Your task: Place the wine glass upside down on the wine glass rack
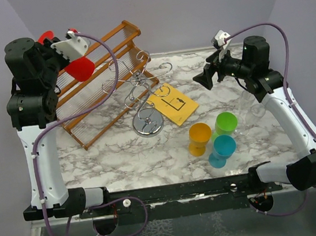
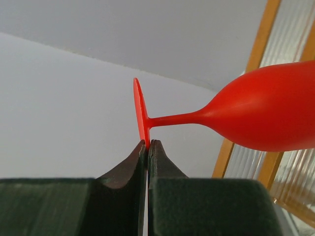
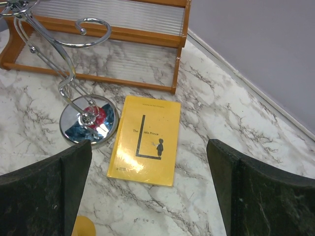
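Pinching the flat round foot of a smooth red wine glass [image 2: 266,113]: left gripper [image 2: 147,142], jaws clamped, ten o'clock of the silver curled-wire wine glass rack [image 1: 147,124]. Right gripper [image 1: 206,78]: jaws spread, empty, three o'clock.

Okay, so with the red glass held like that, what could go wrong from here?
The left gripper pinches only the foot rim of the red wine glass, so it may pivot or slip free. The wine glass rack has curled arms set close together; the bowl could snag one and tip the stand.
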